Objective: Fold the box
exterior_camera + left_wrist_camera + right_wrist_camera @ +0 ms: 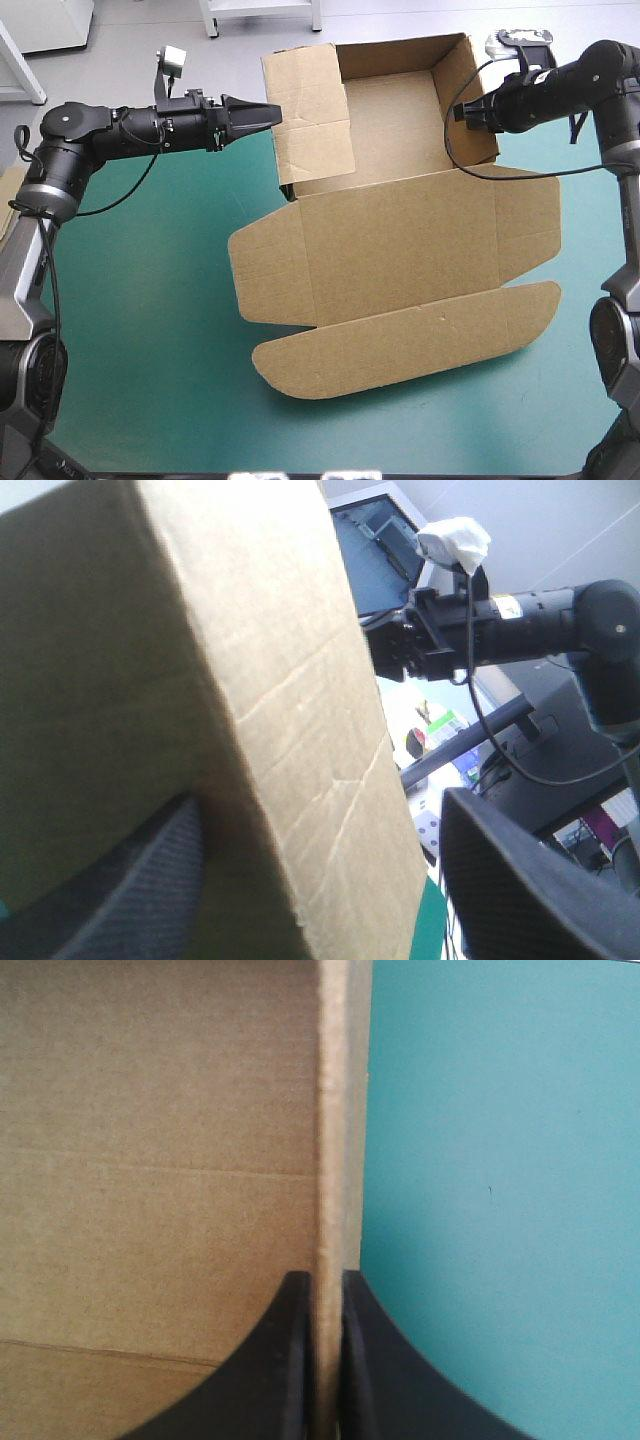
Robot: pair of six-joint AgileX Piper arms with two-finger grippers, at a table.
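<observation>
bright even light overhead; in the left wrist view the box (150, 680) seems backlit, shadowed.

Box (400, 250) on teal-green table (150, 320): tray part at far side with walls up, lid flat toward near edge. Left gripper (268, 113) at left wall's outside. Right gripper (462, 110) at right wall's rim.

Brown box (400, 250), teal-green tbl cover (150, 330), black fingers (285, 1370).

Black-finned left tool (276, 113), black arm (120, 130)
</observation>
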